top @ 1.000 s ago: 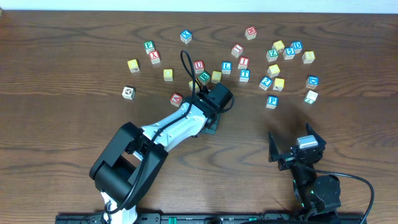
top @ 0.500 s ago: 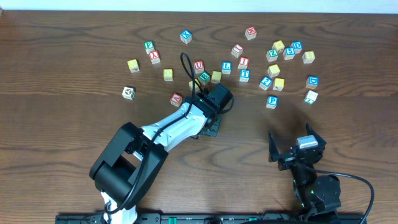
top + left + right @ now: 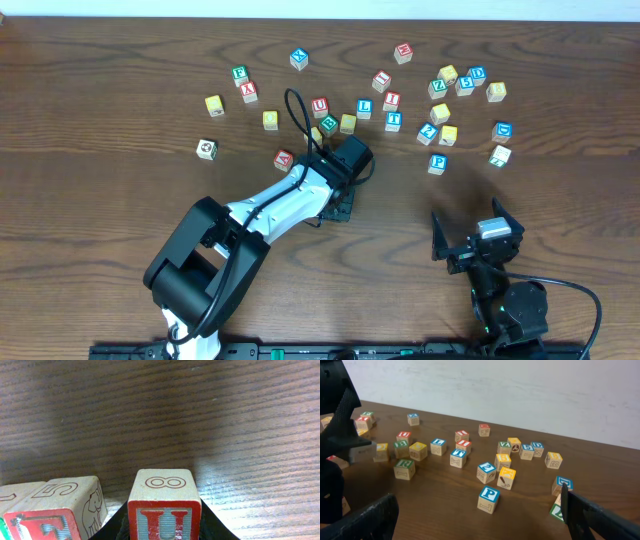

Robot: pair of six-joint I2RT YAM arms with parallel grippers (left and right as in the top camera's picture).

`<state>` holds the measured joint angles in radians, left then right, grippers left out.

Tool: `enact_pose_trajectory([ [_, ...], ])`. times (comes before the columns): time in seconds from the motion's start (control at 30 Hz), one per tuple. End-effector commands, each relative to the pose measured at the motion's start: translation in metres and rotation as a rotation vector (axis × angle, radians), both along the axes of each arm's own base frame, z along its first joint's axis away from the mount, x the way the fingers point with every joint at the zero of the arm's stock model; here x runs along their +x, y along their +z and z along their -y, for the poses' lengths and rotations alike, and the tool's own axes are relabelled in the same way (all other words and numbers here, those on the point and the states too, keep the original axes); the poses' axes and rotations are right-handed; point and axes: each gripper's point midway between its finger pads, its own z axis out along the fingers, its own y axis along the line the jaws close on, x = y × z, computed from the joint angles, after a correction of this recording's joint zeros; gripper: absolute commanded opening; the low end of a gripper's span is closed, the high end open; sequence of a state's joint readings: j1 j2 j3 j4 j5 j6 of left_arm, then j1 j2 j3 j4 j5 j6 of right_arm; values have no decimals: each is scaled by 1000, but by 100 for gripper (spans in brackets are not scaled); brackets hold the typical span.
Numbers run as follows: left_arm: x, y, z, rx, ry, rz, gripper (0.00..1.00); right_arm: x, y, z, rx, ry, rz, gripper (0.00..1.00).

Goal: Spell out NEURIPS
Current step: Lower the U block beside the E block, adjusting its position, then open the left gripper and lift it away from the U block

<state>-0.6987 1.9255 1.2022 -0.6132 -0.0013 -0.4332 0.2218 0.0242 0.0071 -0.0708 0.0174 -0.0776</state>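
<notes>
Right pincer point(image 3: 466, 212) sits near right, jaws spread wide, nothing in them. Blue P cube point(image 3: 489, 499) lies loose on the surface point(image 3: 435, 502) just beyond it. Left pincer point(image 3: 164, 529) is mid-scene, black fingers point(image 3: 114, 527) tight against both sides of the red U cube point(image 3: 164, 505), gripping it. Can't tell if it's lifted or resting. Farther out, green R cube point(image 3: 404, 468) and red I cube point(image 3: 463, 445) lie loose.

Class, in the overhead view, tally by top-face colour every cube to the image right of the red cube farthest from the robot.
Blue cubes: 5
Yellow cubes: 4
Green cubes: 2
Total: 11
</notes>
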Motion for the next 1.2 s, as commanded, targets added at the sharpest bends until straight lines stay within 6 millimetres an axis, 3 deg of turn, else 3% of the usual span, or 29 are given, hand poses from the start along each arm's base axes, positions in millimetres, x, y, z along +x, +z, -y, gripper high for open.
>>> enact_pose_trajectory([
  [0.0, -8, -7, -4, 7, 43, -38, 11, 0, -1, 1, 2, -1, -2, 99],
  [0.6, -3, -7, -9, 20, 157, -16, 10, 0, -1, 1, 2, -1, -2, 99],
  [1.17, 4, -6, -13, 43, 153, 23, 11, 0, -1, 1, 2, -1, -2, 99],
])
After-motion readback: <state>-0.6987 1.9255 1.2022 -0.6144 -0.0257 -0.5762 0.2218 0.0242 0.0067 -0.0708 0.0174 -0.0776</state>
